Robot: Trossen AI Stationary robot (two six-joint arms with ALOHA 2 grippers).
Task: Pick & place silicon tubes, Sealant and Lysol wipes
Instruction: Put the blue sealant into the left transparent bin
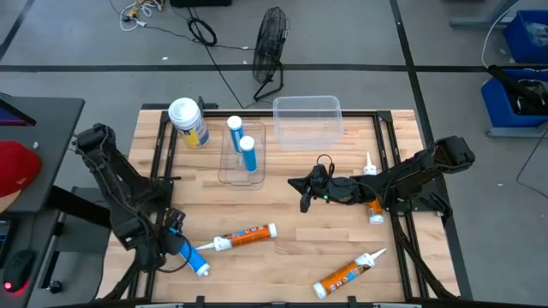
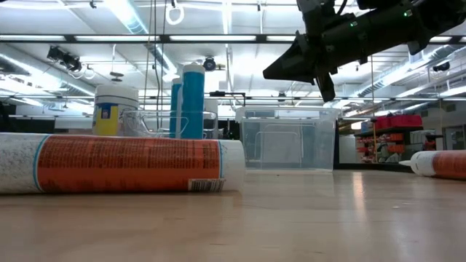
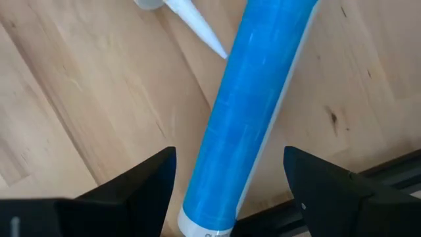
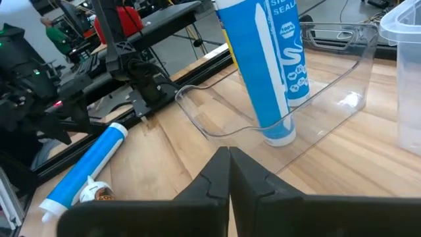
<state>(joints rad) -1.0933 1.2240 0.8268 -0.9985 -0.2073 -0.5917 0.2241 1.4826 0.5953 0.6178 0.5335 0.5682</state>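
Note:
A blue tube (image 1: 190, 255) with a white nozzle lies on the table near its front left. My left gripper (image 1: 175, 242) is over it, open, with one finger on either side of the tube (image 3: 243, 112) and a gap at each side. My right gripper (image 1: 304, 195) is shut and empty above the table's middle; it also shows in the low view (image 2: 322, 87). Two blue tubes (image 1: 242, 145) stand upright in a narrow clear tray (image 1: 229, 175). The Lysol wipes canister (image 1: 188, 121) stands on its base at the far left.
A clear bin (image 1: 308, 120) stands at the back. Orange sealant tubes lie on the table: one at the front middle (image 1: 248, 235), one at the front right (image 1: 349, 272), one by my right arm (image 1: 374, 208). A fan (image 1: 270, 51) stands beyond the table.

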